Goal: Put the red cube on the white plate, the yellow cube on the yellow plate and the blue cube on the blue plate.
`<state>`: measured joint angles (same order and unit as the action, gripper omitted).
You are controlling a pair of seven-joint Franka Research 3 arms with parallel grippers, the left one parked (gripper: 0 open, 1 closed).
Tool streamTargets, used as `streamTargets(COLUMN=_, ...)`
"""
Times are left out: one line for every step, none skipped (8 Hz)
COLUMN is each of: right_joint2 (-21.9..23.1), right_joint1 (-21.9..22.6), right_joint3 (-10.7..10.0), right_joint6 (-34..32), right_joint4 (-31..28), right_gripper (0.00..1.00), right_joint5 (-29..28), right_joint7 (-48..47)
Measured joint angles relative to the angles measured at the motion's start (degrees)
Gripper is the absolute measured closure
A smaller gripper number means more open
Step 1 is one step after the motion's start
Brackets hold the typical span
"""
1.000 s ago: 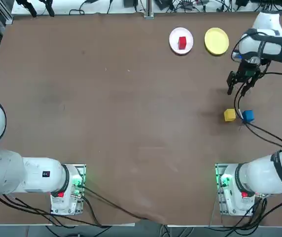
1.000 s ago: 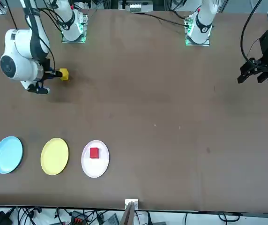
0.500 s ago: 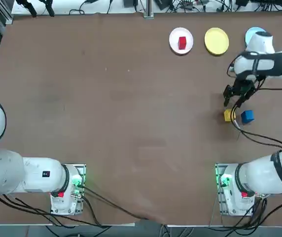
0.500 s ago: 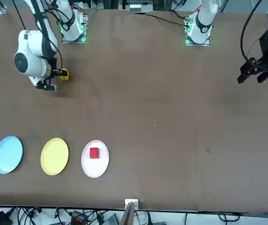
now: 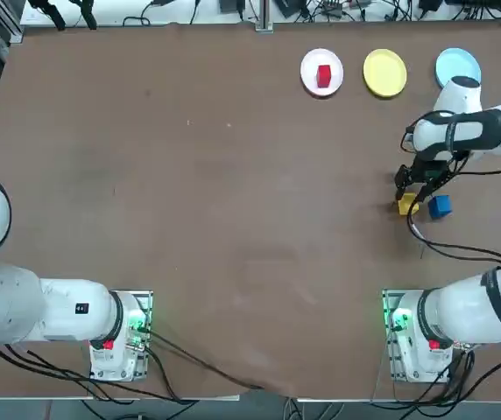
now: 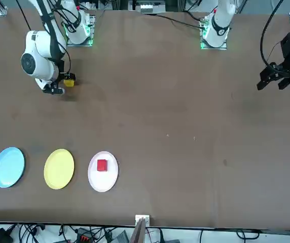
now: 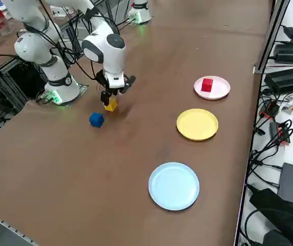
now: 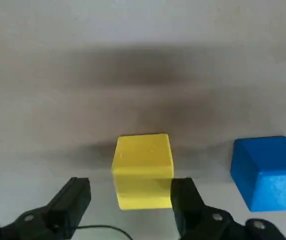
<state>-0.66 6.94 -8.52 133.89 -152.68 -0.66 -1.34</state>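
Now the right tool (image 8: 128, 200), fingers spread, is dropping from near the plates onto the yellow cube (image 8: 143, 167) sitting on the bench just beside the blue cube (image 8: 268, 170), so the yellow pick is starting.

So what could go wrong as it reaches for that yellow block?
The right gripper hangs open over the yellow cube, seemingly off-centre, so one jaw might land on it or nudge it. The blue cube sits close beside and could get bumped. The yellow plate is far, so a weak grip might drop it.
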Motion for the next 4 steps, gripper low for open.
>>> streamTargets(right_joint2=0.00, right_joint1=-0.12, right_joint3=-0.01, right_joint6=1.04, right_joint4=-0.67, right_gripper=0.02, right_joint5=0.03, right_joint7=0.07)
streamTargets(right_joint2=0.01, right_joint1=-0.21, right_joint3=-0.02, right_joint6=1.45, right_joint4=-0.94, right_gripper=0.02, right_joint5=0.04, right_joint7=0.11)
streamTargets(right_joint2=0.01, right_joint1=-0.29, right_joint3=-0.02, right_joint6=1.83, right_joint4=-1.18, right_gripper=0.02, right_joint5=0.04, right_joint7=0.11)
streamTargets(right_joint2=0.01, right_joint1=-0.39, right_joint3=-0.02, right_joint6=2.74, right_joint4=-1.57, right_gripper=0.02, right_joint5=0.04, right_joint7=0.11)
